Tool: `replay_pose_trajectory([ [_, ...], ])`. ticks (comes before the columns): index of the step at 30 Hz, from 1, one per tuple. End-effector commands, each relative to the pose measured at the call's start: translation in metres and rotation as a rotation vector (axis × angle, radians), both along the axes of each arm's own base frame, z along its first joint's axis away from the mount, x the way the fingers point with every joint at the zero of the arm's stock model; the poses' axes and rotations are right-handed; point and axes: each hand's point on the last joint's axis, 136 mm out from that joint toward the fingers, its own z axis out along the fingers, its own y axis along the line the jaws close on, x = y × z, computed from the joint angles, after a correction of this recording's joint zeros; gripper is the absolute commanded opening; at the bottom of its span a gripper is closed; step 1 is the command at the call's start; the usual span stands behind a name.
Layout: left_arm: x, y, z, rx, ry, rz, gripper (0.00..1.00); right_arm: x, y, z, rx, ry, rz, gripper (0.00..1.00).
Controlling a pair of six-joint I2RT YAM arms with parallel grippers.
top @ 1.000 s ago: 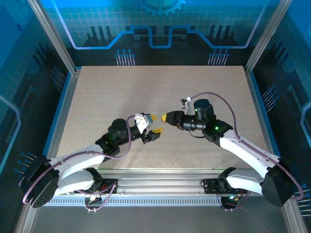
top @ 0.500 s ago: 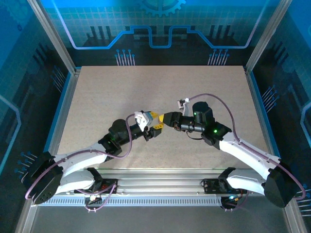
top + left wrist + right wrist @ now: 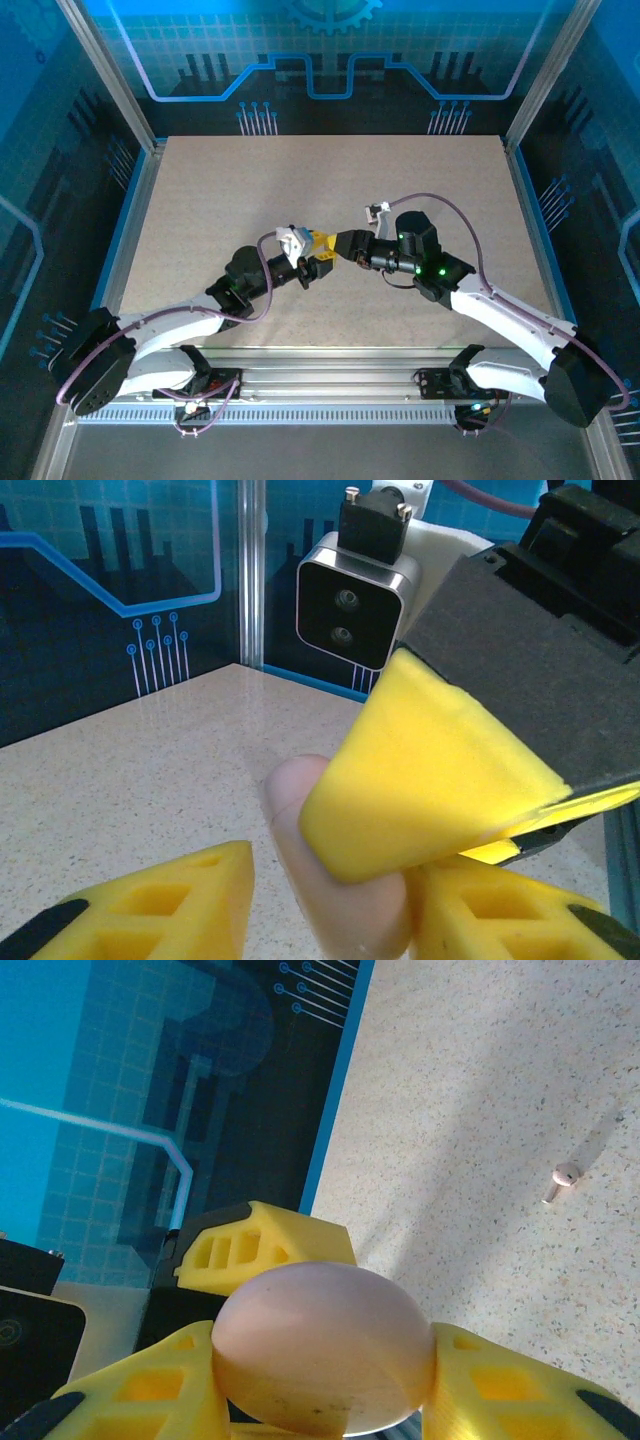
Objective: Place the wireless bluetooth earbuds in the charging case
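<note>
The right pincer (image 3: pixel 325 1385) clamps the small round pale-pink charging case (image 3: pixel 320 1325), likely steadying it; the left pincer (image 3: pixel 335 915) straddles it, grasp unclear.

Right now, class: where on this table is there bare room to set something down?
The far half of the table, between back wall and arms, looks bare, as do strips along both side rails. The centre is crowded: left gripper and right gripper meet at the charging case. One earbud lies loose on the table; avoid it.
</note>
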Motion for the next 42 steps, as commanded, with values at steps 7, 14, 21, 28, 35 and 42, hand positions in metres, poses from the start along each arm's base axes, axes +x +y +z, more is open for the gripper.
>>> replay_pose_trajectory([
  [7, 0.001, 0.000, 0.014, -0.063, -0.004, 0.010, 0.25, -0.006, 0.008, 0.010, 0.022, -0.040, 0.030, 0.42],
  [14, -0.001, -0.001, 0.016, -0.076, 0.049, -0.014, 0.19, 0.003, -0.011, 0.027, -0.091, -0.239, 0.015, 0.68],
  [21, -0.005, 0.004, 0.029, -0.175, 0.074, -0.097, 0.18, 0.003, -0.037, 0.062, -0.100, -0.537, 0.098, 0.63],
  [28, -0.019, 0.005, 0.049, -0.280, 0.029, -0.241, 0.15, -0.004, -0.055, 0.079, -0.106, -0.750, 0.268, 0.52],
  [35, -0.036, -0.002, 0.059, -0.296, -0.038, -0.362, 0.14, -0.024, -0.049, 0.090, -0.156, -0.961, 0.508, 0.52],
  [42, -0.042, -0.005, 0.064, -0.310, -0.046, -0.410, 0.14, -0.034, -0.046, 0.086, -0.168, -1.023, 0.648, 0.51],
])
